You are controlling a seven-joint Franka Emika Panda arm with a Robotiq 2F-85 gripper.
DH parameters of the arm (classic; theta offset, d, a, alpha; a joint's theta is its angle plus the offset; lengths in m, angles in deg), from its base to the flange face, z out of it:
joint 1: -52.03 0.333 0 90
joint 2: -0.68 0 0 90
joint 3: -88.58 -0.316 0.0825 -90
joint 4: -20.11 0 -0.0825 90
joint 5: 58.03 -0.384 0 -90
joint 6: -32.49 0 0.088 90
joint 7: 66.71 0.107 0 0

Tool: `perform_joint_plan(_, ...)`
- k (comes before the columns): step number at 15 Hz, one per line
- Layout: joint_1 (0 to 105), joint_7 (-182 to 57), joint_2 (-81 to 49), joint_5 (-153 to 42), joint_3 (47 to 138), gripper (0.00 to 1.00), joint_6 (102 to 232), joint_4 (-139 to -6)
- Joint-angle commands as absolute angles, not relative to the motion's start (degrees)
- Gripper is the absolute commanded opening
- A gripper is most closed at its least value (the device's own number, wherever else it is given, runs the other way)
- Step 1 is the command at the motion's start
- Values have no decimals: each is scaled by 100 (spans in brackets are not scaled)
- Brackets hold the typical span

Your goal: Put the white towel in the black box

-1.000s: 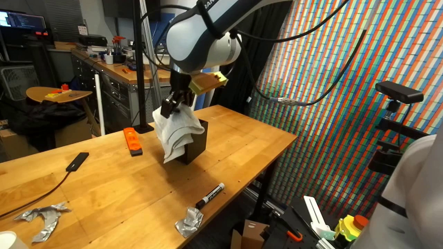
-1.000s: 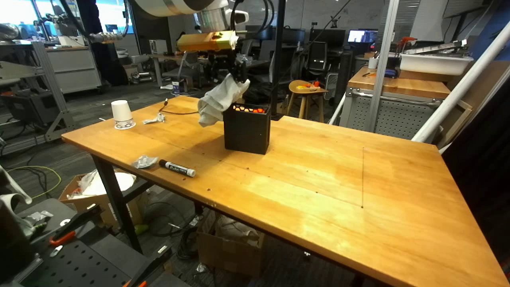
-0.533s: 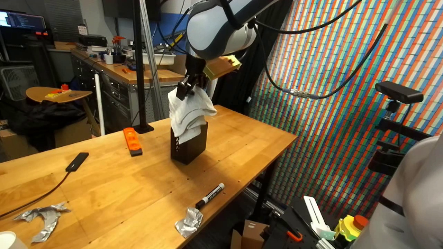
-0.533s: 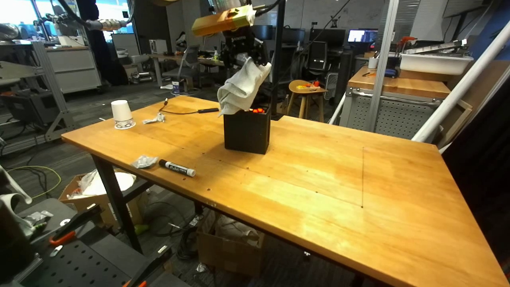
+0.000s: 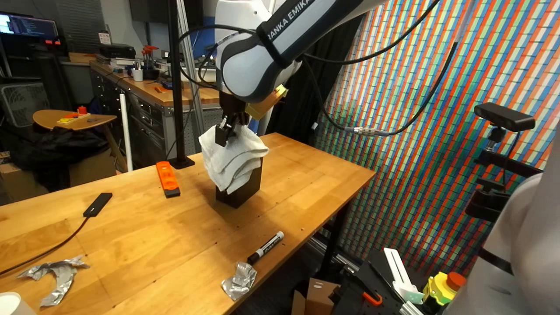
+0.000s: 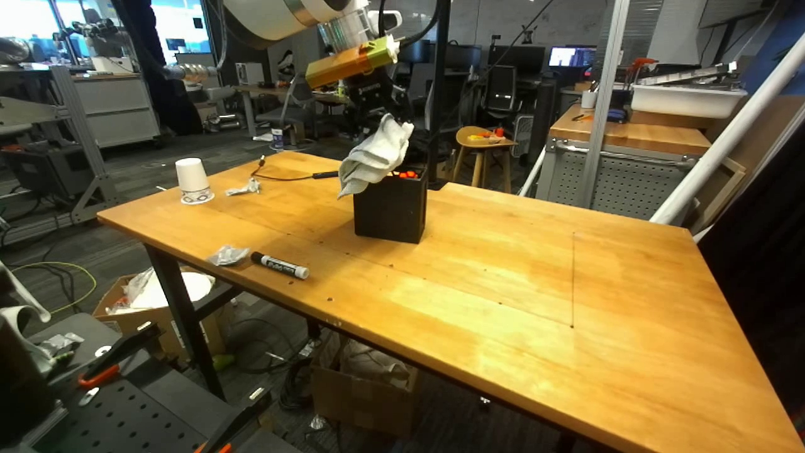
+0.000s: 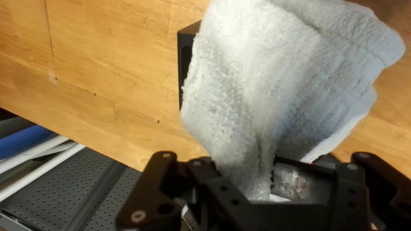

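Observation:
The white towel (image 5: 234,159) hangs in loose folds from my gripper (image 5: 227,131), which is shut on its upper part. In an exterior view the towel (image 6: 375,156) covers one side of the black box's rim, and its lower edge hangs outside that side. The black box (image 6: 390,211) stands upright on the table, with orange showing near its rim. In the wrist view the towel (image 7: 263,80) is pinched between the fingers (image 7: 253,176) and hides most of the box (image 7: 184,61); only one corner shows. Whether the towel touches the box I cannot tell.
An orange level (image 5: 168,179) and a dark post (image 5: 177,87) stand near the box. A marker (image 6: 280,265), crumpled foil (image 6: 228,255), a paper cup (image 6: 192,179) and a black cabled device (image 5: 97,204) lie or stand on the wooden table (image 6: 534,270).
The towel rose and shifted over the box from beside it, then came lower and slightly back, still in the gripper. The box has not moved.

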State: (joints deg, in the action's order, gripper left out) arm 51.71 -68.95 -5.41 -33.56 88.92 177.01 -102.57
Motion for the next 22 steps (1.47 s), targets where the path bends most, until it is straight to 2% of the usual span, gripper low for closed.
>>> perform_joint_plan(1,5184,-7001,-1030,-3208,9013,0,17604,-9857)
perform_joint_plan(6,5023,-7707,-1589,-3993,8954,0,17207,-9544)
perform_joint_plan(13,4430,-9720,-2051,-6245,8537,0,15876,-8899)
perform_joint_plan(17,4321,-9881,-2192,-6708,8581,0,15382,-8691)
perform_joint_plan(18,4328,-9829,-2190,-6726,8605,2,15334,-8657)
perform_joint_plan(19,4356,-9720,-2149,-6683,8636,26,15311,-8659)
perform_joint_plan(21,4387,-9604,-2015,-6620,8662,31,15359,-8728)
perform_joint_plan(22,4403,-9548,-1914,-6589,8673,38,15396,-8791)
